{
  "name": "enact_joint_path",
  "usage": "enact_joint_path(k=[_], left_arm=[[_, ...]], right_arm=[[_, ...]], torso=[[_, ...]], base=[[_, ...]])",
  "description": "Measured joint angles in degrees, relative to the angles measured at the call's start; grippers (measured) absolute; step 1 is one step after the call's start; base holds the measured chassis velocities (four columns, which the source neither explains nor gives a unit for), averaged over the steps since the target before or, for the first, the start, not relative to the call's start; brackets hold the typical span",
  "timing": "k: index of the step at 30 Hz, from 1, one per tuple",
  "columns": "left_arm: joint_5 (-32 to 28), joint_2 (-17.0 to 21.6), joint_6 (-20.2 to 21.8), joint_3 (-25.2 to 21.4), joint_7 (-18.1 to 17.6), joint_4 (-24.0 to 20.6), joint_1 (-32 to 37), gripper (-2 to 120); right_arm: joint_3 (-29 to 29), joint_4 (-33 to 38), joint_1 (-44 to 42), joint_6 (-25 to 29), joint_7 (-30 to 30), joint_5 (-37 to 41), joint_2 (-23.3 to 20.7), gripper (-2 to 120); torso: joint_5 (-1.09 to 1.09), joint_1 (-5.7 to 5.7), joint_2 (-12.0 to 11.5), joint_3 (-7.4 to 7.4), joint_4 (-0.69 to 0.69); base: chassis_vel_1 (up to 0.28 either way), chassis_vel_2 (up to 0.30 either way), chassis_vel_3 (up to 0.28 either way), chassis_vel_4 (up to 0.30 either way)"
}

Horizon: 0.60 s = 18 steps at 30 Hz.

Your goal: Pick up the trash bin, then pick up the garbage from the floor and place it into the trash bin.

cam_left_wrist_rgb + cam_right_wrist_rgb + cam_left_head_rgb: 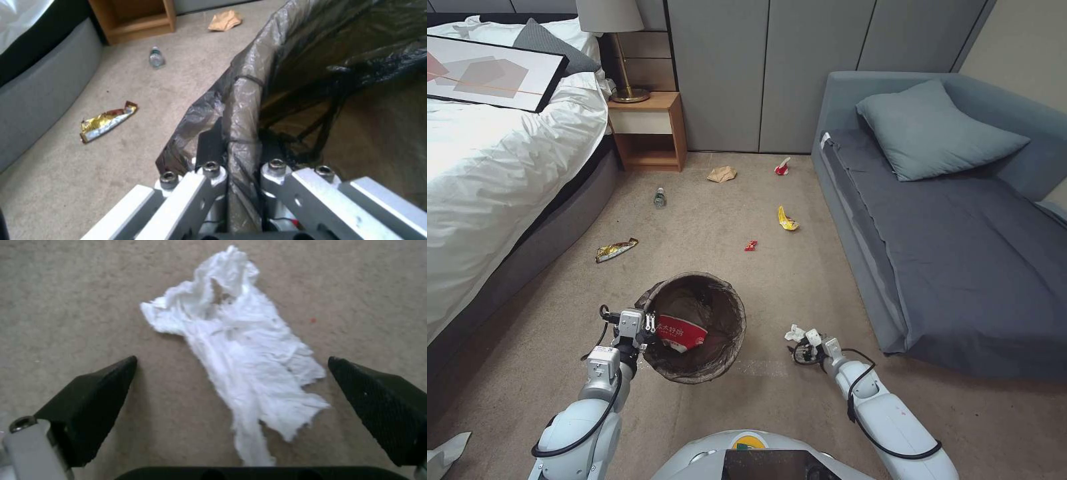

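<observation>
While the left gripper (650,325) pinches the bin (694,327) rim, its wrist view shows the liner (242,100) clamped between the fingers. Right gripper (231,373) hangs wide open astride a white scrap (242,353) on beige carpet (800,267) between bed (494,167) and sofa (960,227).

One trash bin (694,327), one cup (682,333) inside, seven litter pieces (788,219) on the floor, two tools (648,325)

littered carpet (707,227) ahead, hemmed by bed (487,173) and sofa (954,227)
</observation>
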Motion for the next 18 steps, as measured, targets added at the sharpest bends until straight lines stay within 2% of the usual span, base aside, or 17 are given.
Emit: enact_joint_path(k=[18], left_arm=[[-0.2, 0.5, -0.1, 0.2, 0.2, 0.1, -0.4, 3]], right_arm=[[-0.7, -1.8, 1.7, -0.1, 0.4, -1.1, 1.2, 100]], torso=[[-0.02, 0.0, 0.0, 0.0, -0.01]], base=[[0.0, 0.0, 0.0, 0.0]])
